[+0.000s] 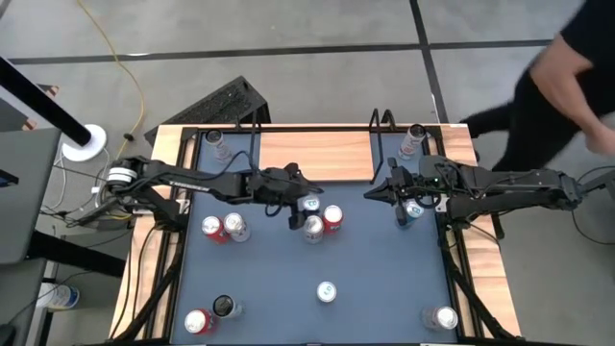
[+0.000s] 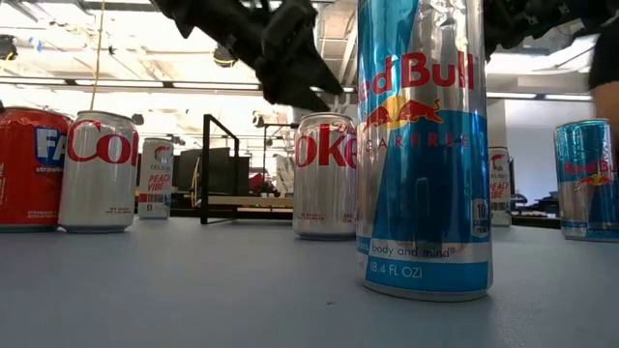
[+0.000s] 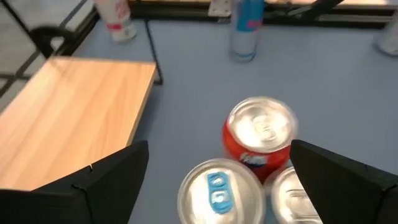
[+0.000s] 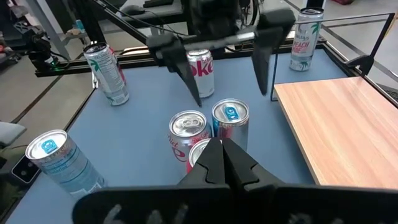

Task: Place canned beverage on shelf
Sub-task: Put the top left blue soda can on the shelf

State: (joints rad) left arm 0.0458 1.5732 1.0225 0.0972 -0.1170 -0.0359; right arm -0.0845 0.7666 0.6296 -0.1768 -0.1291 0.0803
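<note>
Three cans stand upright and close together mid-table: a blue-tabbed silver can (image 3: 217, 190), a red can (image 3: 260, 140) and a third silver one (image 3: 298, 199). My left gripper (image 3: 219, 149) hangs open just above and short of this cluster (image 1: 317, 216), its fingers wide apart and touching nothing. The shelf (image 1: 315, 154), a light-wood board with black wire side frames, lies at the table's far edge with nothing on its board (image 3: 81, 118). My right gripper (image 4: 221, 146) is shut and empty, held above the table to the cluster's right (image 1: 370, 192).
More cans stand about: a red and a silver one (image 1: 224, 228) at left, a blue tall can (image 1: 411, 210) under the right arm, one (image 1: 327, 291) near centre, others at both near corners and beside the shelf's ends (image 1: 219, 144) (image 1: 413, 141). A person (image 1: 567, 77) moves beyond the far right corner.
</note>
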